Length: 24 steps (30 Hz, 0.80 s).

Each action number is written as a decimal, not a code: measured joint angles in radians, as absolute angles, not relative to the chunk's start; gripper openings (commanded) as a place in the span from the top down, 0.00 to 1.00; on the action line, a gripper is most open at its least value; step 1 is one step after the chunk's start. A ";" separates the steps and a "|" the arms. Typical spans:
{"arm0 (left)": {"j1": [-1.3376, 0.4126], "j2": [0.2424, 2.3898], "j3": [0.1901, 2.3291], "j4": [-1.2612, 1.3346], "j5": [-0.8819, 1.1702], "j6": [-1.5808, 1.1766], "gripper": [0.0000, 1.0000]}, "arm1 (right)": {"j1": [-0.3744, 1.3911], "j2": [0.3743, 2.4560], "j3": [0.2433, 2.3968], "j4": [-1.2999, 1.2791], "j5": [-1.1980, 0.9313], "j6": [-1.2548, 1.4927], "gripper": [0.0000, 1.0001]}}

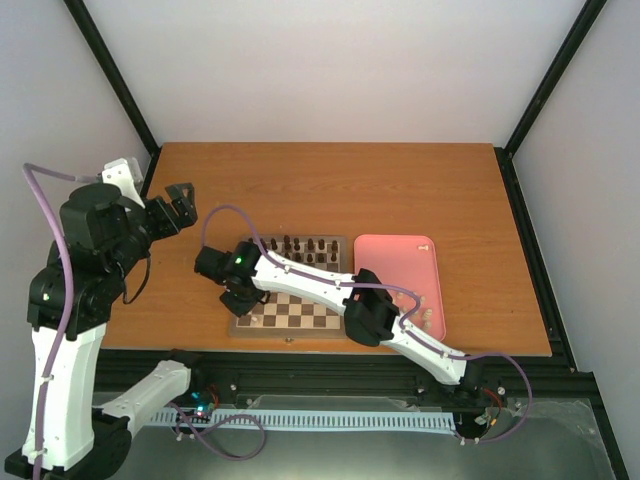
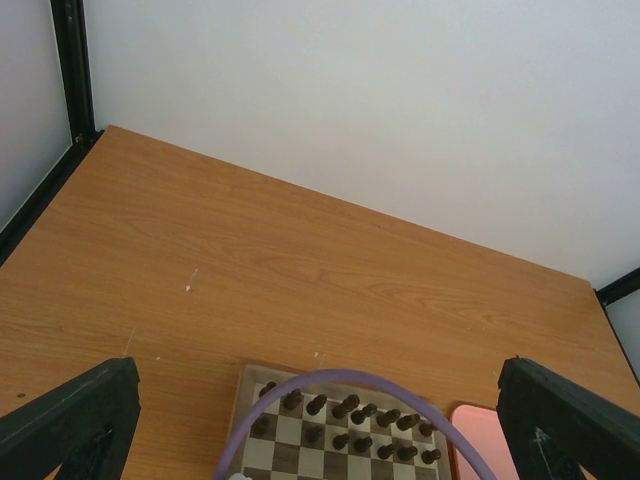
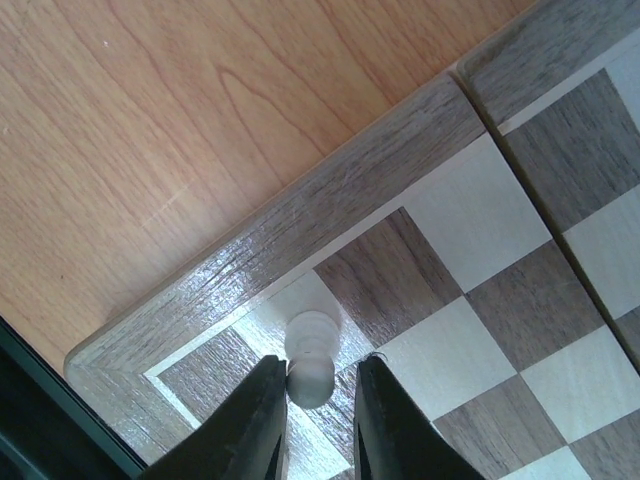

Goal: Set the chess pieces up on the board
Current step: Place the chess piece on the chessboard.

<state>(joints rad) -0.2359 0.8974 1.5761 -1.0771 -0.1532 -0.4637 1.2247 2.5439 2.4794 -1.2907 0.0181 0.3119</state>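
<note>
**Figure. Placing a cream piece at the near-left corner of the board.** The right arm's two-finger gripper [image 3: 320, 385] reaches across the square wooden chessboard with dark brown and cream checks [image 3: 300, 230]. It points down so that a small cream-white chess piece with a round head [image 3: 310, 355] stands upright between its fingers. The piece rests on a light square in the outer row, close to the board's corner. The jaws are only slightly parted. One finger lies against the head and a narrow gap shows at the other, so the piece appears to stand free rather than clamped, probably at the point of release. The left arm's gripper [image 1: 180, 205] hangs wide apart and empty over the wooden table [image 1: 330, 180], clear of the work. Dark brown chessmen [image 1: 305, 245] fill the board's far rows. The pink rectangular tray [image 1: 395, 240], to the right of the board, holds a few remaining cream pieces [image 1: 425, 318] near its right edge; their number is too small to tell.
</note>
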 measured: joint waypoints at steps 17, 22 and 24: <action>-0.236 0.914 1.571 -1.076 -0.153 -0.462 0.00 | 1.225 2.524 2.432 -1.253 0.004 0.264 0.58; -0.236 0.914 1.570 -1.076 -0.156 -0.456 0.00 | 1.225 2.509 2.432 -1.238 -0.019 0.255 0.58; -0.236 0.914 1.570 -1.076 -0.159 -0.455 0.00 | 1.225 2.508 2.432 -1.238 -0.026 0.253 0.58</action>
<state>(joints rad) -0.2359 0.9138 1.5696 -1.0763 -0.1585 -0.4553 1.2247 2.5080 2.4321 -1.2381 -0.0261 0.2527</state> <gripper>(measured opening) 0.997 0.423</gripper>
